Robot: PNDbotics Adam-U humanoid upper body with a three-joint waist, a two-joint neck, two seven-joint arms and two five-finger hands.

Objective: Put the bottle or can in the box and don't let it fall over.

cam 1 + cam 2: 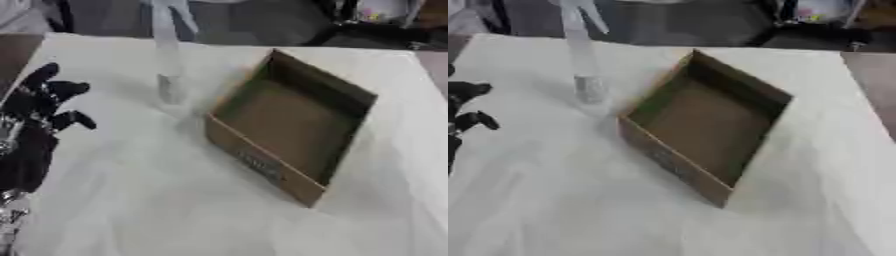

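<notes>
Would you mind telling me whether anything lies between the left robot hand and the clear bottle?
Nothing visible does. Only bare white table separates the open left robot hand from the upright clear bottle, which stands beside the cardboard box.

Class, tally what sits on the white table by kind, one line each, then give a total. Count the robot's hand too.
Clear bottle: 1
Brown cardboard box: 1
Black robot hand (left hand): 1
Total: 3

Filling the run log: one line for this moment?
bottle: upright, outside box | box: empty | left hand: open, apart | right hand: unseen
</notes>
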